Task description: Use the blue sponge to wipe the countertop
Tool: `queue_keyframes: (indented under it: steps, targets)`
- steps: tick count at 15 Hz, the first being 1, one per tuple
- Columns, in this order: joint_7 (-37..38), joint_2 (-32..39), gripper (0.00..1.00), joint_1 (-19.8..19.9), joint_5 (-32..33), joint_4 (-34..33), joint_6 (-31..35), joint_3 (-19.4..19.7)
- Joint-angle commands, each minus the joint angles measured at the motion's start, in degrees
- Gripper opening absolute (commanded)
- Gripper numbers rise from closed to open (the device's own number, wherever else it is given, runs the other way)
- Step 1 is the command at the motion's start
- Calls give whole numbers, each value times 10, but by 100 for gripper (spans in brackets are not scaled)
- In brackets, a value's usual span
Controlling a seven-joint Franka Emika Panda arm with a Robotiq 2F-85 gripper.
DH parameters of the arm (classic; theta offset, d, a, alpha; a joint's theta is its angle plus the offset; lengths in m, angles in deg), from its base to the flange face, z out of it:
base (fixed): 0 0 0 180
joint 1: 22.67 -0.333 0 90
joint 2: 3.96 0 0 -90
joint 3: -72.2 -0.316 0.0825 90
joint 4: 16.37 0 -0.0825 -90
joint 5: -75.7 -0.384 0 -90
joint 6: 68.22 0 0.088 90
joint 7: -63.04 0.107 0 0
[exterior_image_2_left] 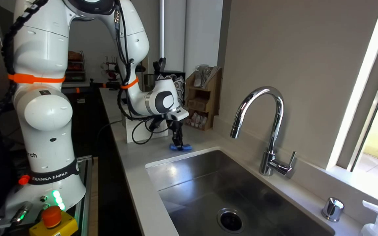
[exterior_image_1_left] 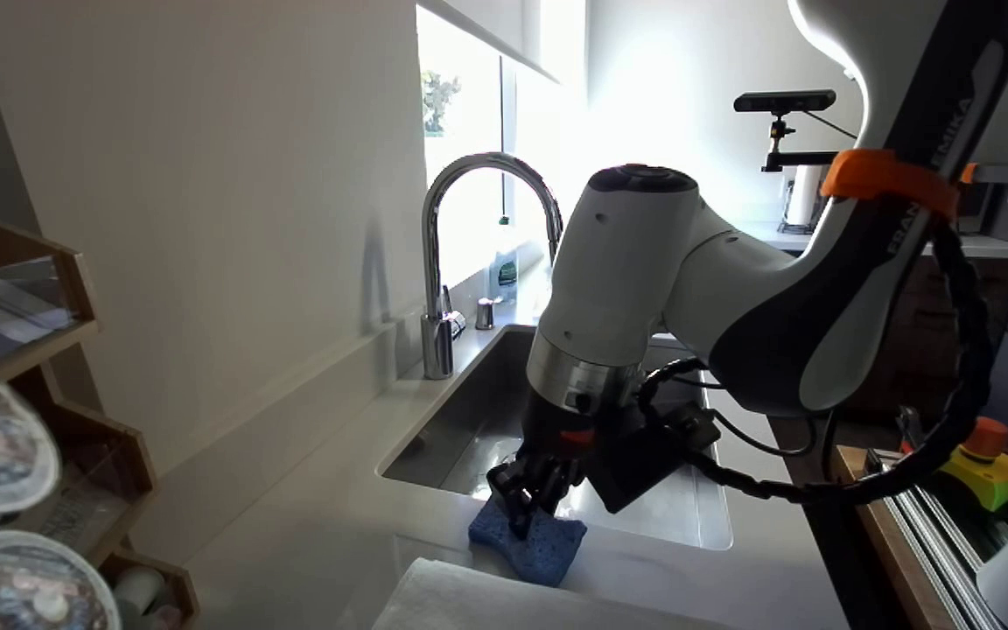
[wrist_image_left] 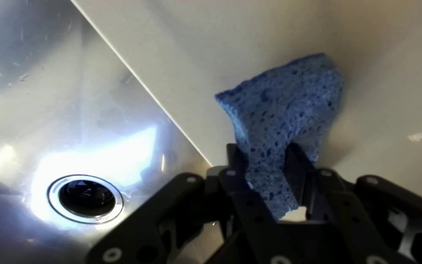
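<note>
The blue sponge (exterior_image_1_left: 556, 549) lies on the pale countertop (exterior_image_1_left: 311, 534) close to the near end of the sink. It also shows in an exterior view (exterior_image_2_left: 186, 147) and in the wrist view (wrist_image_left: 288, 99). My gripper (exterior_image_1_left: 526, 521) points down and is shut on the sponge, squeezing its middle between the two black fingers. In the wrist view, the sponge bends and widens beyond the fingertips (wrist_image_left: 264, 157), and its far end rests on or just over the countertop (wrist_image_left: 379, 121). Whether the whole underside touches the surface is hidden.
A steel sink (exterior_image_2_left: 202, 183) with a drain (wrist_image_left: 85, 198) lies beside the gripper. A tall chrome faucet (exterior_image_2_left: 276, 121) stands at the wall side. A white flat-sided object (exterior_image_1_left: 486, 604) is close to the sponge. A wooden organizer (exterior_image_2_left: 205, 98) stands against the wall.
</note>
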Motion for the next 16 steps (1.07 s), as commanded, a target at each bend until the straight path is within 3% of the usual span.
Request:
queue_keyframes:
  steps: [1,10,16]
  targets:
    - [0,45,9,2,3,-18,22,1]
    - [-1,100,9,17,-1,-79,27,19]
    - [-90,83,9,63,-44,-55,35,-49]
